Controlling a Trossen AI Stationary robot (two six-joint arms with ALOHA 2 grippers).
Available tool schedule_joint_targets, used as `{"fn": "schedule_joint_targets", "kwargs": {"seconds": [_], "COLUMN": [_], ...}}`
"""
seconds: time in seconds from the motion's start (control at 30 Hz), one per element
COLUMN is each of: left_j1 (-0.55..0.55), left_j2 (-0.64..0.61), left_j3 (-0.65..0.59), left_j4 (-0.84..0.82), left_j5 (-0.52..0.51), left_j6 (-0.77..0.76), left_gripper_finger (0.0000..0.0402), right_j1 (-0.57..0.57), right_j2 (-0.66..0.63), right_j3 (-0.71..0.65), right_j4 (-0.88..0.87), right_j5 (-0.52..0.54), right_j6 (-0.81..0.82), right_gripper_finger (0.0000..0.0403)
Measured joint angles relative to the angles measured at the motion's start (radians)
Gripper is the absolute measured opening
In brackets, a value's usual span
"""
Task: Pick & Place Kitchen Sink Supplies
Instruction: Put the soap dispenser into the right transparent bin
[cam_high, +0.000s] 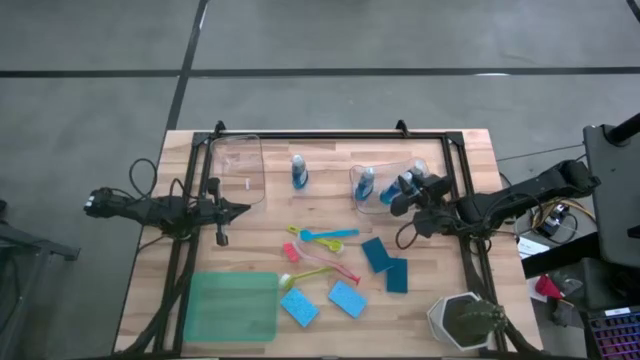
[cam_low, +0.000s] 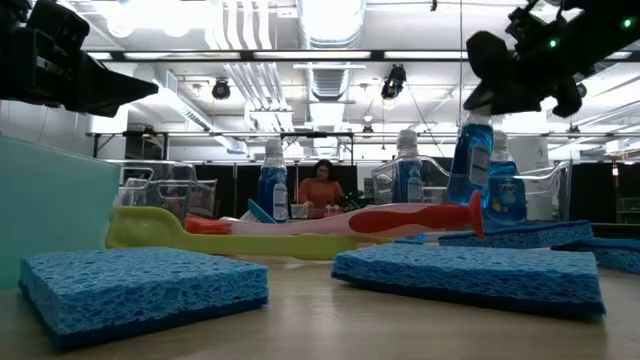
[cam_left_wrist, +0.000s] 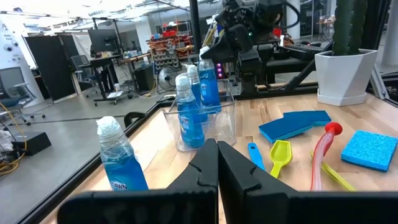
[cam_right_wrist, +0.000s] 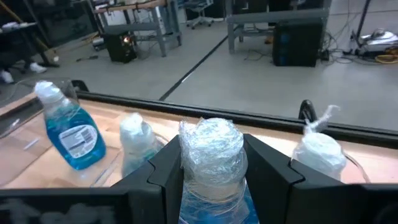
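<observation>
My right gripper (cam_high: 408, 192) reaches in from the table's right and is shut on a small blue bottle (cam_right_wrist: 211, 186) at the clear bin (cam_high: 385, 185). In that bin stand two more blue bottles (cam_high: 365, 182) (cam_high: 418, 172). Another bottle (cam_high: 298, 172) stands alone on the table. Blue (cam_high: 330, 235), yellow-green (cam_high: 310, 275) and pink (cam_high: 340, 270) brushes lie mid-table, with several blue and teal sponges (cam_high: 378, 254) (cam_high: 347, 298) flat around them. My left gripper (cam_high: 235, 208) waits shut above the table's left part. My right gripper pinches the bottle at its pale wrapped cap (cam_right_wrist: 211, 146), one finger (cam_right_wrist: 163, 171) on each side. It comes from the table's right, slanting down. The bottle is tilted, its lower body inside the clear bin (cam_left_wrist: 205, 118). Whether its base rests on the bin floor is hidden.
A second clear bin (cam_high: 236, 170) lies at the far left and a green tray (cam_high: 232, 307) at the near left. A white faceted pot with a plant (cam_high: 465, 322) stands at the near right corner. A dark frame rail (cam_high: 330, 133) runs along the far edge.
</observation>
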Motion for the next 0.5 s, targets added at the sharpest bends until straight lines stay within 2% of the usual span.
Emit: {"fn": "schedule_joint_targets", "kwargs": {"seconds": [0.3, 0.5], "left_j1": [0.0, 0.0], "left_j2": [0.0, 0.0], "left_j3": [0.0, 0.0], "left_j4": [0.0, 0.0], "left_j5": [0.0, 0.0], "left_j6": [0.0, 0.0], "left_gripper_finger": [0.0, 0.0], "right_j1": [-0.05, -0.06], "right_j2": [0.019, 0.105], "right_j3": [-0.045, -0.037], "right_j4": [0.083, 0.174], "right_j5": [0.012, 0.012], "right_j6": [-0.011, -0.051], "right_gripper_finger": [0.0137, 0.0137]}}
